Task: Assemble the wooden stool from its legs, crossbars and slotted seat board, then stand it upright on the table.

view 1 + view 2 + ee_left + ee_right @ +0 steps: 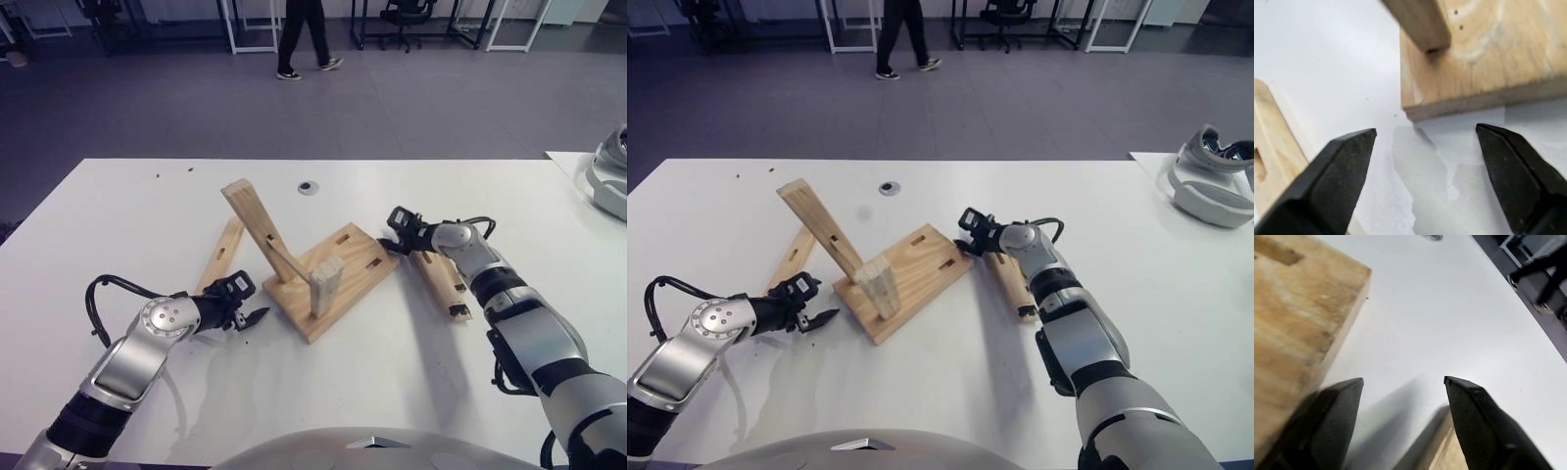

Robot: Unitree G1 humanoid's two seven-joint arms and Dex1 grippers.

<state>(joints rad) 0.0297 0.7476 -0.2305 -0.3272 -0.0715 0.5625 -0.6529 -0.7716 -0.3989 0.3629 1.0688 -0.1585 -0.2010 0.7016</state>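
Seat board (364, 257) lies flat at the frame's centre on the worktop (118, 215), a tall leaning leg (253, 220) and a second leg of like length standing on it. Left hand (257, 317), lower left, and right hand (389, 235), right of centre, both gape empty beside its corners.

Pale tan seat board (294, 296), plain white table (118, 215).

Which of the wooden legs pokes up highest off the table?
The long leg leaning up from the seat board. A second leg of like length stands beside it; the left leg and right leg lie flat on the table.
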